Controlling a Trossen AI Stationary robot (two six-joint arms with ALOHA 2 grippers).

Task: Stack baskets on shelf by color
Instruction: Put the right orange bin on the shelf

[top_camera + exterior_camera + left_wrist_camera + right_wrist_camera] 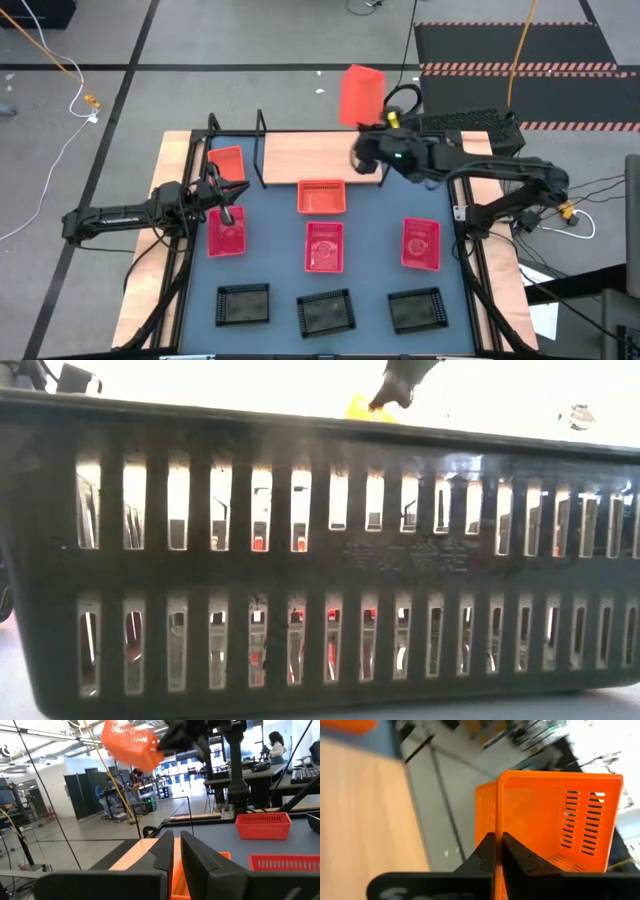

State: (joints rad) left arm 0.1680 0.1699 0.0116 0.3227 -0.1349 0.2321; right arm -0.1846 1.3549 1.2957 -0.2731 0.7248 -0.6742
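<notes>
Orange basket (361,94) rides high, pinched by one wall in the right end effector (368,150), out beyond the shelf (310,155). Thin grip; it could swing loose and probably miss. Left end effector (226,207) pressed together beside an orange basket on the table.

Even overhead light is falling across the high view, leaving only soft shadows. In the low view, glare is washing out the upper frame behind a dark, silhouetted black basket (320,550). The right wrist view is smearing with motion blur toward its upper right, around the orange basket (555,820).
</notes>
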